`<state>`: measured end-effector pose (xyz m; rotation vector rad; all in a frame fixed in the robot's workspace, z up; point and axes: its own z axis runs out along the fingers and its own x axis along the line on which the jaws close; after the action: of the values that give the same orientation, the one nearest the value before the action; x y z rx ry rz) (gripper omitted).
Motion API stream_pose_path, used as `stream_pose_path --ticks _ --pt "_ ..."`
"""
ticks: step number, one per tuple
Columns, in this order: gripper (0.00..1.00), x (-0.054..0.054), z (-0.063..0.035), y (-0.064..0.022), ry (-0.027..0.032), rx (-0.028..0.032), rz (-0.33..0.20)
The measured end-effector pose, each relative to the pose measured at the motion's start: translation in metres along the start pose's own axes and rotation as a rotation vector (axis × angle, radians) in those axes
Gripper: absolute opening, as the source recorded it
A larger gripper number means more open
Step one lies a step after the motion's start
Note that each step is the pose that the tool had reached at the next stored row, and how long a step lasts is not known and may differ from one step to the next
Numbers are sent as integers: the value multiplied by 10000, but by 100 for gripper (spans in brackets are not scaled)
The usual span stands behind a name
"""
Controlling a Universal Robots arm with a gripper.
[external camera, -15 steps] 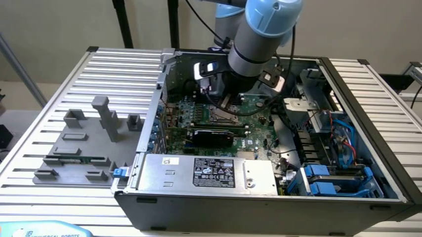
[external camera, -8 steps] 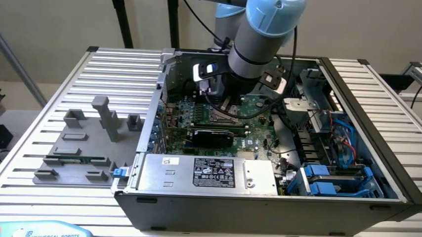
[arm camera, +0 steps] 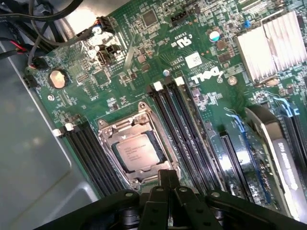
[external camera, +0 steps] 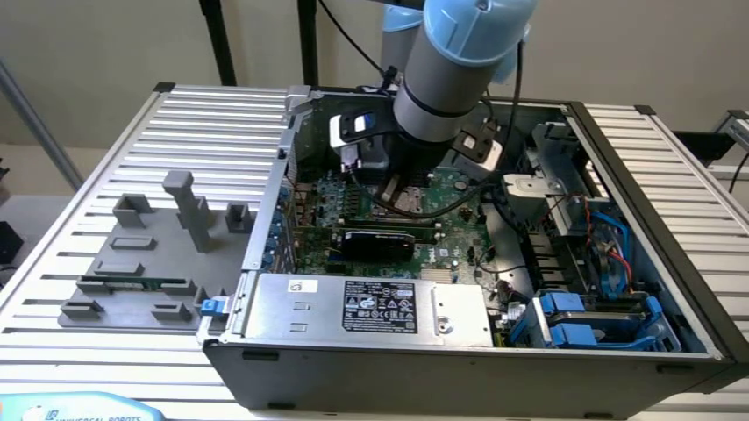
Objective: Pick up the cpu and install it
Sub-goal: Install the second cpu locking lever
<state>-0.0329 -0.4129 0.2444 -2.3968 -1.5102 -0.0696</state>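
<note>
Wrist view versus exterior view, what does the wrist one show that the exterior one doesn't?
Wrist view alone: the cpu sitting in its socket frame, memory slots beside it, a silver heatsink, and the pincer just above the socket.

Exterior view alone: the arm reaching into the open computer case, the power supply, and grey fixture blocks on the slatted table.

Both: the green motherboard.

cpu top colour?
Silvery-grey metal top with printed text on the small square cpu in its socket; clearest in the wrist view.
</note>
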Motion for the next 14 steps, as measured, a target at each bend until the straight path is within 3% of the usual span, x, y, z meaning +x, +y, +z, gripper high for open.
stream_pose_path --ticks 7,14 --pt "11 -111 15 -130 -5 11 4" --pt "11 -103 119 -148 -7 10 3"
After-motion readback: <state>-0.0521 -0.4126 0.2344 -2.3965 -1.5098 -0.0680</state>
